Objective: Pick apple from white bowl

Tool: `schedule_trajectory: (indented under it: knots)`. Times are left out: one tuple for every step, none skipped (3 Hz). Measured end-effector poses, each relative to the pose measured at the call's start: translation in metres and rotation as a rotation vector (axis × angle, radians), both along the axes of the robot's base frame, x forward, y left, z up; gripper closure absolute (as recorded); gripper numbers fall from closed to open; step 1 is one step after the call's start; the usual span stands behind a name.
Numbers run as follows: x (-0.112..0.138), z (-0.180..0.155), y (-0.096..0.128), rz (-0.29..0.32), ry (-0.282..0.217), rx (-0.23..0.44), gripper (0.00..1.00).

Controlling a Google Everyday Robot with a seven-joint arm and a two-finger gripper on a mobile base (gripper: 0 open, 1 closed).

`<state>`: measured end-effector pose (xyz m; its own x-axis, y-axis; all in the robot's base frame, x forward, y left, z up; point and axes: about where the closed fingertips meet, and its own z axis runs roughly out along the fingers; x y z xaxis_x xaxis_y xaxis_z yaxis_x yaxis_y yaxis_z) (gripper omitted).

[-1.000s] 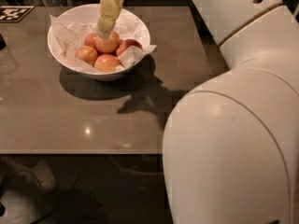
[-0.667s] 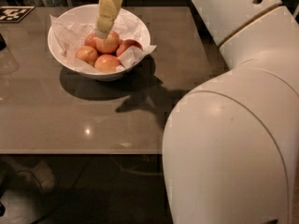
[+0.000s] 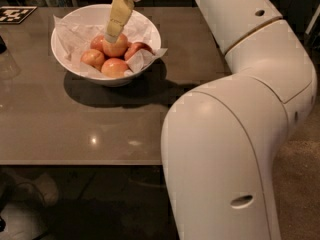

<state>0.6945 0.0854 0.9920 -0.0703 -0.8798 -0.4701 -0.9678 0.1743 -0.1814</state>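
The white bowl (image 3: 70, 21), lined with crumpled white paper, stands on the brown table at the back left. Several apples lie in it. The largest, pale yellow-orange with a red blush, is the apple (image 3: 118, 47) at the centre of the pile. My gripper (image 3: 112, 36) comes down from above towards the bowl, and its open fingers are still above that apple. Two smaller orange-red apples (image 3: 93, 58) lie in front of it, and a darker red one (image 3: 138, 49) lies to its right.
My large white arm (image 3: 235, 134) fills the right half of the view and overhangs the table's right front corner. The brown table (image 3: 60, 129) stretches in front of the bowl. A black-and-white marker tag (image 3: 14, 13) lies at the far left.
The gripper has come down a little but is still above the apple in the bowl. The arm's big elbow has shifted slightly to the left. The bowl and the apples have not moved.
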Motion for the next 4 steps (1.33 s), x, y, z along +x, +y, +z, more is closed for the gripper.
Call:
schedule_trajectory:
  knots:
    - [0.01, -0.011, 0.001, -0.01, 0.024, 0.007, 0.0]
    - [0.017, -0.027, 0.006, -0.013, 0.054, 0.007, 0.0]
    - [0.025, -0.044, 0.009, -0.026, 0.09, 0.002, 0.0]
    - [0.032, -0.058, 0.009, -0.041, 0.114, -0.002, 0.0]
